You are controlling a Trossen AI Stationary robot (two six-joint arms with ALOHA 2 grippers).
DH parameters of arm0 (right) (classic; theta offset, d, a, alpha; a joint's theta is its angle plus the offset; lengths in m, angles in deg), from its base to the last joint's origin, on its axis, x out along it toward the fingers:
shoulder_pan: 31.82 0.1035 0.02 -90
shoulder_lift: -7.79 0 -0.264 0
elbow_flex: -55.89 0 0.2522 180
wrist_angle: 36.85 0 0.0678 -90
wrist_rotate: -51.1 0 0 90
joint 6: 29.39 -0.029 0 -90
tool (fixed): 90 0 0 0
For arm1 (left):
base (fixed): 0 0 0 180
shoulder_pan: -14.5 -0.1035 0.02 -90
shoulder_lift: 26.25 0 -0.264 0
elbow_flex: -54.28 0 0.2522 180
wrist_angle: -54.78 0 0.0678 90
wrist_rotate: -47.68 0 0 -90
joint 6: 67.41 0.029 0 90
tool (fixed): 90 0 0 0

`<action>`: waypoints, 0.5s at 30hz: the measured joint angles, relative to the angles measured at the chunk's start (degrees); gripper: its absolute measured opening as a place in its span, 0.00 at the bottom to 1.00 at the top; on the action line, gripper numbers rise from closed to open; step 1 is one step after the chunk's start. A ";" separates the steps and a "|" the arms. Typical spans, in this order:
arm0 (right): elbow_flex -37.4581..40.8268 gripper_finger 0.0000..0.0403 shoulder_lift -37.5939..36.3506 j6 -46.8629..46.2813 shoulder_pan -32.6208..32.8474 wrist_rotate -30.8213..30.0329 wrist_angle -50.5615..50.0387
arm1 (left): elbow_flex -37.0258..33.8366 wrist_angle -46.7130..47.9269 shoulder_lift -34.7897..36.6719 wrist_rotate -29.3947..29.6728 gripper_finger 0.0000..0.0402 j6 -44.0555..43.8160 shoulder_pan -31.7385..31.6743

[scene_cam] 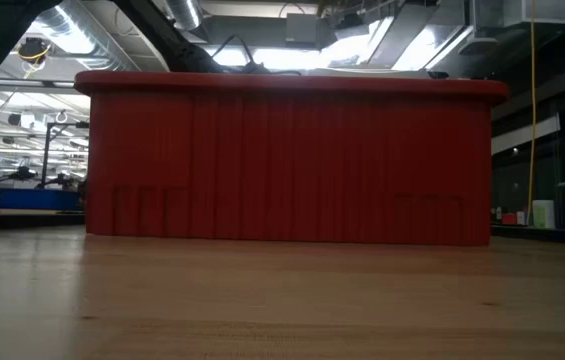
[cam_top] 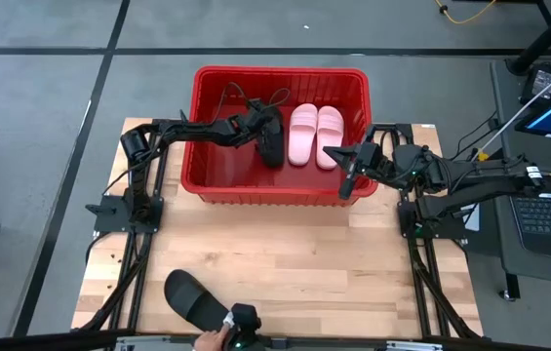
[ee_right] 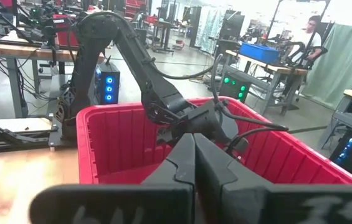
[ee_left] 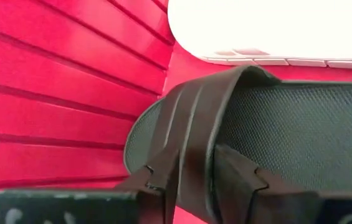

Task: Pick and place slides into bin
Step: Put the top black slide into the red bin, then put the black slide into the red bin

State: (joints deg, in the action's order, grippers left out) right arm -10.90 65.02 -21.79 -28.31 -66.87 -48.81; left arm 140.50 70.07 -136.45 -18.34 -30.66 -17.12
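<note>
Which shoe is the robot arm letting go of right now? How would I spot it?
Find the big red bin at the back of the wooden table. Inside it, the left gripper is letting go of a black slide. It lies just left of the two pink slides; another black slide sits outside, near the table's front edge.

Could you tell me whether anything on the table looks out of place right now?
One black slide lies alone at the table's near edge, far from the red bin, beside a person's hand. The pink pair lies inside the bin, and the left gripper is letting go of the other black slide there.
</note>
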 joint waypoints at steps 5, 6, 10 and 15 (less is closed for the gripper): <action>0.00 0.03 0.00 -0.04 0.00 0.02 0.02 | 0.00 -0.04 0.00 -1.68 0.25 0.00 0.82; 0.00 0.03 0.00 -0.04 0.00 0.02 0.00 | 0.00 -0.04 0.01 -1.78 0.25 0.00 1.05; 0.00 0.02 0.00 -0.04 0.00 0.07 0.02 | 0.00 0.00 0.02 -1.06 0.26 1.52 1.64; 0.00 0.02 0.02 -0.05 0.00 1.98 0.01 | 0.00 0.06 0.02 0.36 0.26 2.01 1.78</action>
State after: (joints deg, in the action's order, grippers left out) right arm -10.90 65.04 -21.85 -28.31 -64.89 -48.80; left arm 140.50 70.13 -136.42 -17.98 -28.65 -15.34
